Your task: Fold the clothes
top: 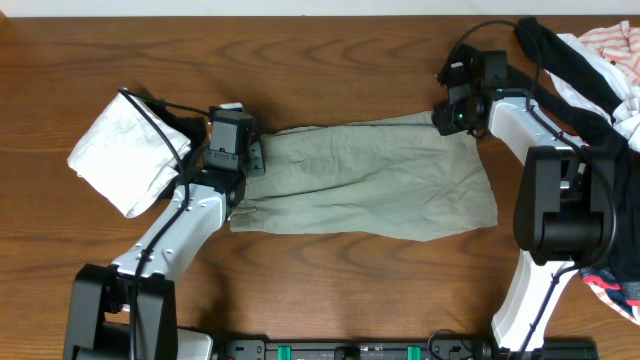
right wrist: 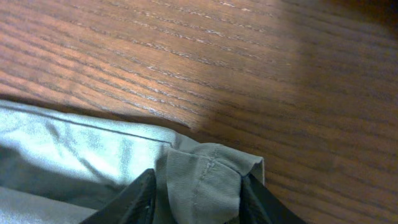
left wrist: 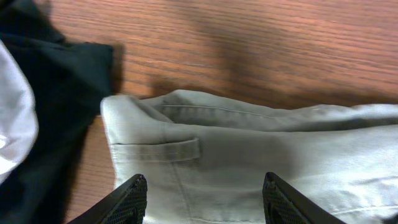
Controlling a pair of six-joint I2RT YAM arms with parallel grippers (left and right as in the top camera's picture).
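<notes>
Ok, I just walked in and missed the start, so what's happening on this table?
Two robot arms are working on pale sage-green wrinkled cloth shorts spread on the wooden table. The left gripper hovers open over the waistband, near a belt loop. The right gripper has a hem corner bunched between its fingers; whether it is clamped isn't clear.

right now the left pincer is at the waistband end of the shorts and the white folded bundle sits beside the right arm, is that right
Not quite. The white folded bundle sits beside the left arm, not the right, as the overhead view shows. The left pincer is at the waistband end of the shorts.
</notes>
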